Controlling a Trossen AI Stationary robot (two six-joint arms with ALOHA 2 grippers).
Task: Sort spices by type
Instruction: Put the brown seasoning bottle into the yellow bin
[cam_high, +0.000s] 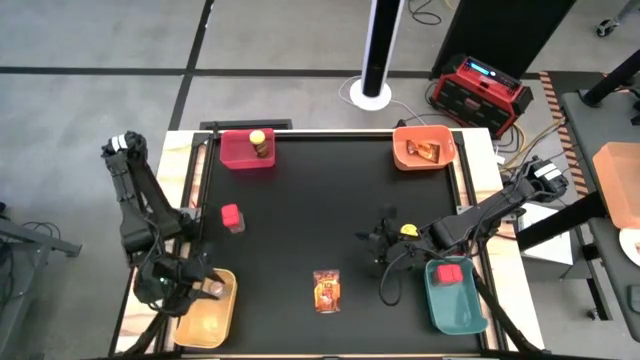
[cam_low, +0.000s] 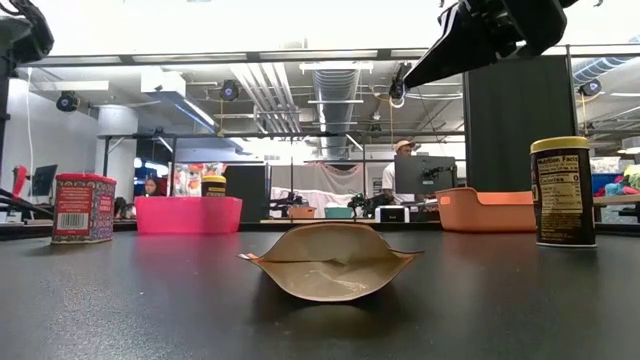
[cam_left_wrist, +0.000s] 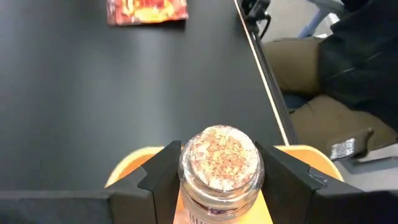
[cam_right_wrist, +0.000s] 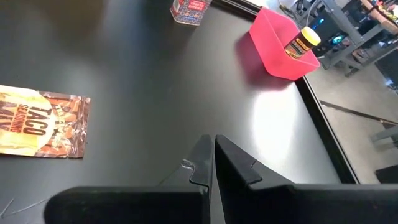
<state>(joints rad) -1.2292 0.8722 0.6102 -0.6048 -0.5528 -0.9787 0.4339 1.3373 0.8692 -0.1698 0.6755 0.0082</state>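
The left gripper (cam_left_wrist: 219, 180) hangs over the yellow bin (cam_high: 205, 312) at the counter's near-left corner, its fingers (cam_left_wrist: 163, 177) clamped on a small round jar (cam_left_wrist: 219, 163) of reddish-brown flakes. The jar stands upright between the fingers, directly above the bin's floor, so the release looks like a straight drop with no sideways travel needed.

The right gripper (cam_high: 381, 243) hovers low over the counter near the near-right side, its fingers (cam_right_wrist: 214, 163) pressed together and holding nothing. A yellow-lidded jar (cam_high: 409, 231) stands just beside it, toward the right edge, next to the teal bin (cam_high: 456, 296), which already holds a red container (cam_high: 450, 272).

The taco seasoning packet (cam_high: 326, 290) lies flat near the middle of the near edge, its long axis running front to back. It sits between the two arms but closer to the right gripper, which judging by position would reach it more easily. A red tin (cam_high: 232, 217) stands loose toward the left side. The pink bin (cam_high: 240, 154) at the far left holds another yellow-lidded jar (cam_high: 259, 143), and the orange bin (cam_high: 425, 150) at the far right holds a packet (cam_high: 423, 151).
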